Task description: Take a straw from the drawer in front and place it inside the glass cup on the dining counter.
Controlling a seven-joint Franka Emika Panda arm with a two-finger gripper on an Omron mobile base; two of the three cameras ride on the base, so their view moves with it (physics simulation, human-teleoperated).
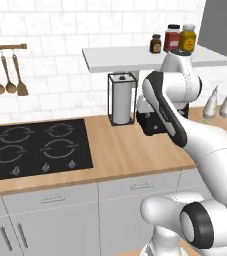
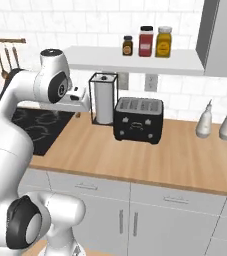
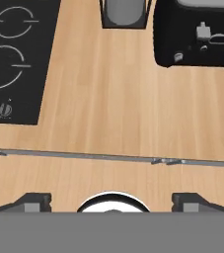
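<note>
Jaws wide apart and empty: in the hand view the two dark tips of the gripper stand at the bottom corners with nothing between them, hanging above the wooden floor in front of the bench.

Going left to right in the left base view, wooden utensils hang from a rail on the tiled wall, the black stovetop sits in the bench top, and a paper towel holder stands at the back. The arm rises from the lower right and hides most of the black toaster, which the right base view shows plainly just beside the holder. Three jars sit on the wall shelf above, and two white bottles stand further right.

Below the bench top runs a row of pale grey fronts with slim bar handles; the drawer in front looks closed, so the straw, presumably inside it, is hidden. The glass cup and the dining counter are not before the robot here.

As I judge it, the task has barely begun: opening the drawer, taking the straw, travelling to the cup and dropping it in are all left.
</note>
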